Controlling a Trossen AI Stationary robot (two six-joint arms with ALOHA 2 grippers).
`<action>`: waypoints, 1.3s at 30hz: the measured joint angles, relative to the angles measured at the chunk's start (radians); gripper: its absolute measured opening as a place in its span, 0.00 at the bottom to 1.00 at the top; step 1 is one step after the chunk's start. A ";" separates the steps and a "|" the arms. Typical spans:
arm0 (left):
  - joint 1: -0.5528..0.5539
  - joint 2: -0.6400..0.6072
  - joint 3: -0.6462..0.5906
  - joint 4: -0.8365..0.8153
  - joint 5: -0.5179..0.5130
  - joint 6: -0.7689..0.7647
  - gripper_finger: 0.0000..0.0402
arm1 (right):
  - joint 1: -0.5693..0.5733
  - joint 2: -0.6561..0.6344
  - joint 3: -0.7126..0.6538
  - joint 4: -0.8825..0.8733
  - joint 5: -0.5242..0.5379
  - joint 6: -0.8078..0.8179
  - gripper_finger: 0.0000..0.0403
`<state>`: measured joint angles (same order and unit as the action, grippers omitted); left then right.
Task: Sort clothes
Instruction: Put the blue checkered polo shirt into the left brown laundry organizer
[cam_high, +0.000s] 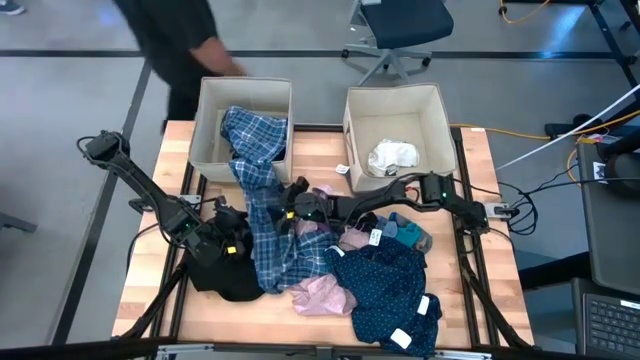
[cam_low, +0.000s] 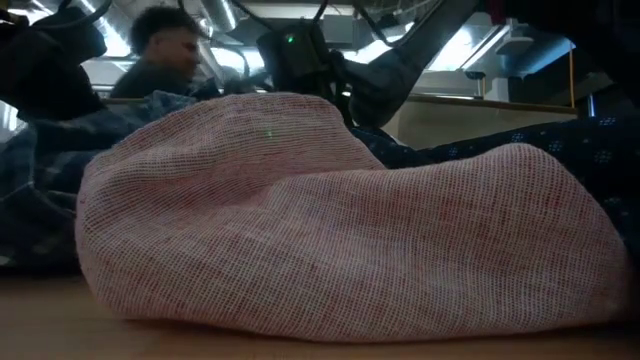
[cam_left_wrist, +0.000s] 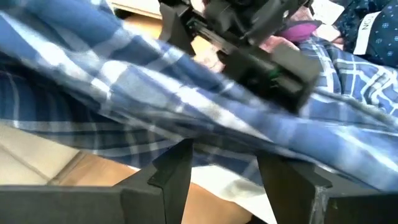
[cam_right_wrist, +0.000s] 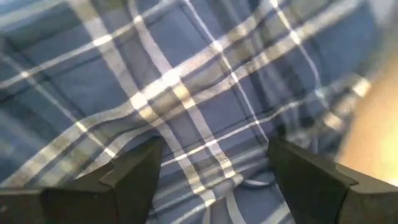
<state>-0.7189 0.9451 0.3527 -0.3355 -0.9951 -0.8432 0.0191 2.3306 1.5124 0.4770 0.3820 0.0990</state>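
While the blue plaid shirt (cam_high: 262, 190) lies stretched from inside the left bin (cam_high: 212, 105) down over that bin's front wall and onto the table (cam_high: 150, 190), it is taken as the item in hand and as the landmark for this entry.

- Left bin: holds the shirt's upper part.
- Right bin (cam_high: 432, 110): beside the shirt's bin; a white piece (cam_high: 392, 156) is held in it.
- Navy dotted piece (cam_high: 385, 285): right of the shirt's lower end.
- Black garment (cam_high: 228, 270): left of the shirt's lower end, under the left arm.
- Pink garment (cam_high: 322, 294): touching the shirt's lower edge.
- Teal socks (cam_high: 405, 233): right of the shirt, above the navy piece.
- Left gripper (cam_high: 232, 240): at the shirt's left edge; in its wrist view the fingers (cam_left_wrist: 171, 171) are spread, with plaid cloth across and above them, not pinched.
- Right gripper (cam_high: 300, 205): at the shirt's right edge; its jaws are spread wide, with plaid filling the view just ahead.

Step judged: the shirt is being transferred into the left bin, roughly half done. Next called for: the trailing cloth must be pinched, lifted clear of the wall and fed in, without the pink garment being dragged along.
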 joint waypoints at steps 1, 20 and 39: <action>0.000 -0.001 0.000 0.000 0.007 -0.006 0.43 | -0.001 0.000 0.000 -0.012 0.015 -0.002 0.74; 0.001 -0.062 -0.024 -0.202 0.004 -0.181 0.43 | -0.080 -0.071 -0.001 -0.205 -0.086 -0.006 0.74; -0.001 -0.062 -0.024 -0.204 0.036 -0.219 0.43 | -0.117 0.030 -0.001 0.055 -0.474 0.003 0.06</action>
<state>-0.7198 0.8833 0.3290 -0.5393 -0.9587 -1.0621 -0.0982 2.3611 1.5112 0.5316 -0.0924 0.1016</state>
